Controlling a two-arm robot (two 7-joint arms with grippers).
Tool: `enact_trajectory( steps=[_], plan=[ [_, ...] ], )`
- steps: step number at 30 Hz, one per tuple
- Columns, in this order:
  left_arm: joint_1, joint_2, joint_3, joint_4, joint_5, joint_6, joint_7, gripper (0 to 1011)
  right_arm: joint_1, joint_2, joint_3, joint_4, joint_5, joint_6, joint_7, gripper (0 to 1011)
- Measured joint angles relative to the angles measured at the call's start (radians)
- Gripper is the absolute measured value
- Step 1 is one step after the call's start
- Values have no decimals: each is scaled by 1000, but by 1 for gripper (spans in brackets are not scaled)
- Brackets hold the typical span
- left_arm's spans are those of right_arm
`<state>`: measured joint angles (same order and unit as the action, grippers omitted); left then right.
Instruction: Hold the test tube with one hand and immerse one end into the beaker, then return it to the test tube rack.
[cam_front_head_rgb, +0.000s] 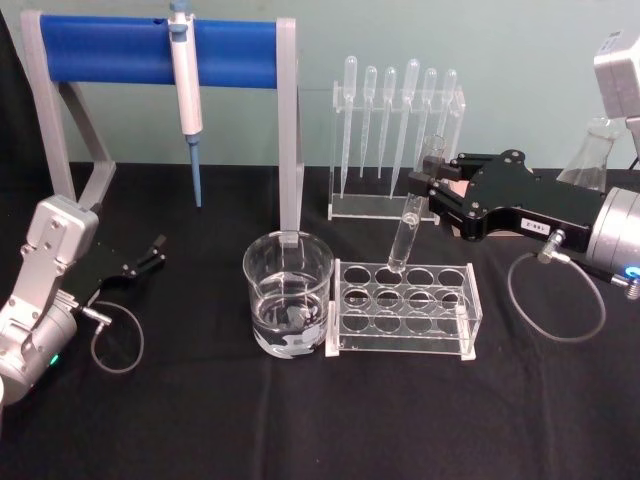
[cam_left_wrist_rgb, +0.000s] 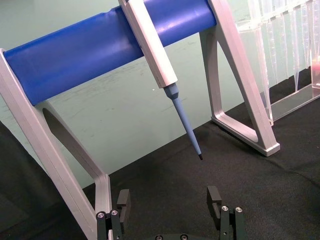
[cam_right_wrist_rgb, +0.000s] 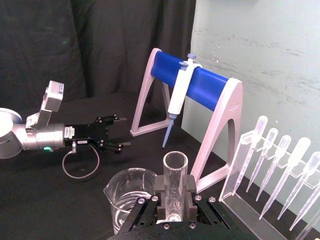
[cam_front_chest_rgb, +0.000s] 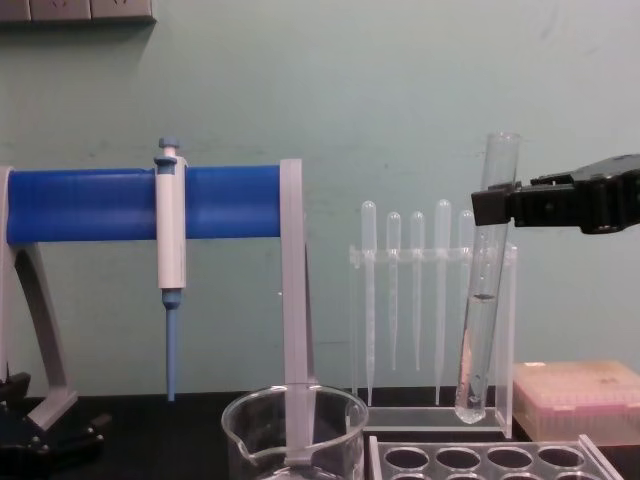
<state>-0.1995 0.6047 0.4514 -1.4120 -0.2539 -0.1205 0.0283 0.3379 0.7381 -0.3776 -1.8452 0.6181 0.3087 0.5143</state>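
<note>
Here, the right gripper's (cam_front_head_rgb: 430, 185) flat black fingers are pinched on the test tube (cam_front_head_rgb: 408, 228) just under its rimmed mouth. In the right wrist view the two pads clamp the clear glass from either side. The tube (cam_front_chest_rgb: 480, 320) leans, with its mouth toward the upper right of the head view and its round closed bottom toward the lower left. In the chest view that bottom hangs just above the test tube rack (cam_front_head_rgb: 405, 345), over its rear row of holes. The rack is a clear acrylic box with round holes in its top, at the centre of the head view.

Just left of it, touching or nearly so, stands the beaker (cam_front_head_rgb: 262, 300), a wide glass cylinder with a rolled rim, a spout and a shallow layer of clear liquid. The gripper's matte black body carries a white label and runs back to a silver cylindrical wrist at the right edge.

The left gripper (cam_front_head_rgb: 155, 248) sits low at the left of the frame over the black cloth (cam_front_head_rgb: 200, 420), its fingers (cam_left_wrist_rgb: 123, 198) spread apart and empty.
</note>
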Motion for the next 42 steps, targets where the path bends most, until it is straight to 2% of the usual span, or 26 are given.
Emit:
enact_trajectory(
  steps=[42],
  plan=[
    [0,0,0,0,0,0,0,1000,0,0,0,0,0,0,0,222]
  ],
)
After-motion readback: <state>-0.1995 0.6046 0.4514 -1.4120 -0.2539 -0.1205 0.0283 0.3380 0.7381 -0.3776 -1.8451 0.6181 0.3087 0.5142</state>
